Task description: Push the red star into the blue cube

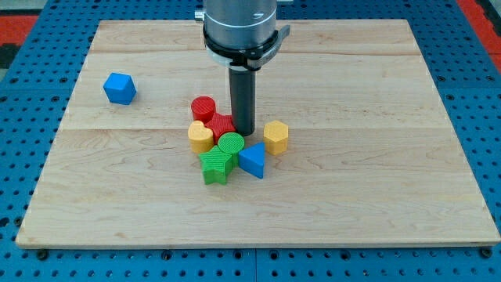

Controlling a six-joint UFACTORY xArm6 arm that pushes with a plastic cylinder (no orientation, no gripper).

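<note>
My tip (243,130): down on the desk at the end of my dark rod, right at the view's right edge of the red star, touching it or very nearly
Hand: there is none on this arm to spread or press together, just the straight rod under the grey collar, so nothing is pinched
Red star (221,125): lying in the middle cluster, partly hidden by its neighbours, just to the view's left of my tip
Blue cube (120,88): alone toward the view's upper left, well apart from the star and the whole cluster
Red cylinder (203,108): just above the star toward the view's top left, touching it as far as I can tell
Yellow block at left (200,136): rounded shape, exact form hard to make out, pressed against the star's lower left
Green cylinder (231,145): directly below the star, toward the view's bottom
Green star (215,166): lowest of the cluster, tucked under the green cylinder
Blue triangle (253,160): to the view's right of the green pair, touching the cylinder
Yellow hexagon (275,136): to the view's right of my tip, slightly apart from the rest
Desk (376,180): pale wooden board
</note>
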